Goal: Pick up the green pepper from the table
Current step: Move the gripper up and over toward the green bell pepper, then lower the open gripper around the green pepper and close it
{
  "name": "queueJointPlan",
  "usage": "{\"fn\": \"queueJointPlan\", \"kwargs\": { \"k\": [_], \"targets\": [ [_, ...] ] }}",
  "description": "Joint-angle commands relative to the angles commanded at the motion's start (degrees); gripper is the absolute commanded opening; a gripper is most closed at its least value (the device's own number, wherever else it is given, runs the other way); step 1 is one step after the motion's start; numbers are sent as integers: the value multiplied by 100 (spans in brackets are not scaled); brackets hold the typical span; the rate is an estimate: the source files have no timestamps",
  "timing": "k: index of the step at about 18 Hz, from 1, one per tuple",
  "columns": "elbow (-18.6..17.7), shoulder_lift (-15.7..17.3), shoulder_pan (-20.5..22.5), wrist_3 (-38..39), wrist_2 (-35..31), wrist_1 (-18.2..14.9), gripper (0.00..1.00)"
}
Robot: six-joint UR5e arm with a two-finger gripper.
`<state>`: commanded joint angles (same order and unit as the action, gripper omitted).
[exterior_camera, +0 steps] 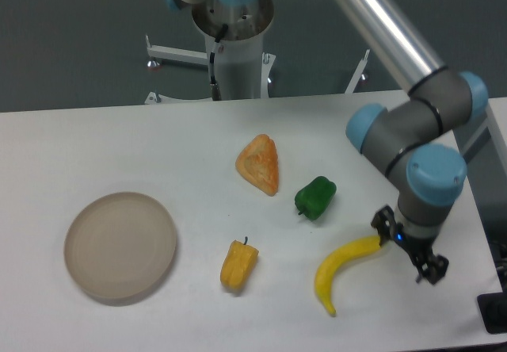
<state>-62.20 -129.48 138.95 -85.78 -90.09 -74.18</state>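
Observation:
The green pepper (315, 197) is small, glossy and dark green, and lies on the white table (119, 146) right of centre with its stem pointing to the lower left. My gripper (408, 247) hangs well above the table to the right of and in front of the pepper, well apart from it. Its two black fingers (383, 223) stand spread apart with nothing between them. The left finger is next to the upper end of a yellow banana (341, 269).
A yellow-orange pepper (238, 264) lies in front of centre. An orange wedge of bread (260, 164) lies left of the green pepper. A round beige plate (120, 246) sits at the front left. The table's right edge is close to my gripper.

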Motion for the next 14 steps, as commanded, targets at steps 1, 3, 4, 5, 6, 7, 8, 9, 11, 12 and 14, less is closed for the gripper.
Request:
{"fn": "queueJointPlan", "kwargs": {
  "k": [1,3,4,5,6,7,8,9,11,12,14],
  "targets": [
    [-194,132,62,0,78,-9,100],
    [-624,396,115,9,342,-18,100],
    [-844,519,176,61,508,-9,100],
    [-1072,633,246,149,727,0,100],
    [-1318,748,308,254,964,35,100],
    [-1573,862,343,377,1176,70,100],
    [-1819,967,387,552,1361,157,100],
    [-2004,1038,405,710,1510,315,100],
    [-2417,1205,396,939,1608,631,100],
    [-2576,1301,405,984,1626,728,100],
    [-2709,1416,414,984,1696,747,100]
  ]
}}
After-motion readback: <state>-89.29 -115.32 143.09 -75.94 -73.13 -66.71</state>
